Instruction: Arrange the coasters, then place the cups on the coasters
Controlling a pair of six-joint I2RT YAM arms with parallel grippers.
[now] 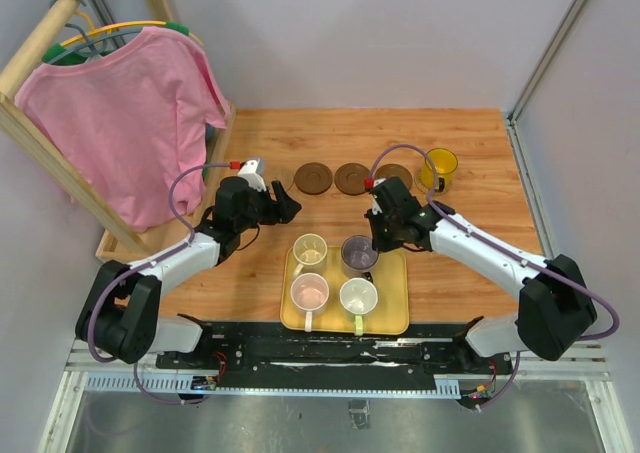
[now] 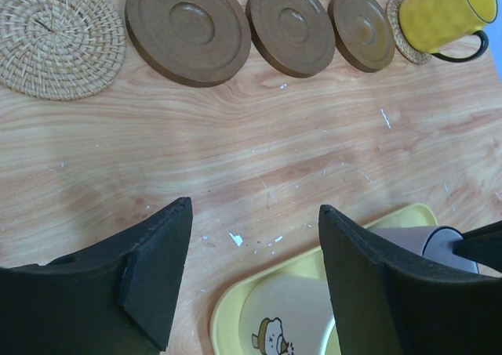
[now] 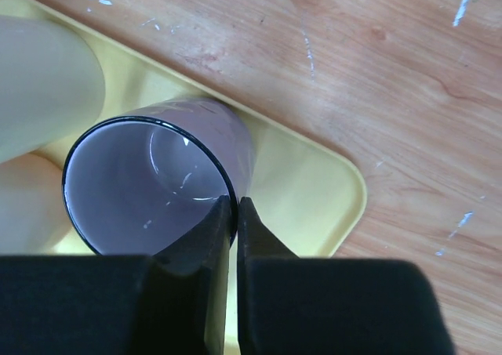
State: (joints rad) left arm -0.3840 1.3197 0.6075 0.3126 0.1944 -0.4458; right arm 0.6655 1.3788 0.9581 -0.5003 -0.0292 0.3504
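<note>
Three dark brown coasters (image 1: 312, 178) (image 1: 351, 178) (image 1: 393, 176) lie in a row at the back of the table. They also show in the left wrist view (image 2: 188, 27) (image 2: 290, 26) (image 2: 361, 27), with a woven tan coaster (image 2: 55, 38) to their left. An amber cup (image 1: 438, 168) (image 2: 443, 14) stands on another tan coaster (image 2: 401, 26). On the yellow tray (image 1: 395, 273) are the pale yellow (image 1: 309, 250), pink (image 1: 309, 292), whitish-green (image 1: 358, 296) and purple-grey cups (image 1: 358, 253). My right gripper (image 3: 235, 206) (image 1: 385, 235) is shut on the purple-grey cup's (image 3: 149, 190) rim, one finger inside. My left gripper (image 2: 255, 237) (image 1: 285, 208) is open and empty, over the table at the tray's (image 2: 235, 316) far left corner.
A wooden rack with a pink shirt (image 1: 130, 113) on a hanger stands at the back left, reaching over the table's left edge. A grey wall (image 1: 570, 123) bounds the table on the right.
</note>
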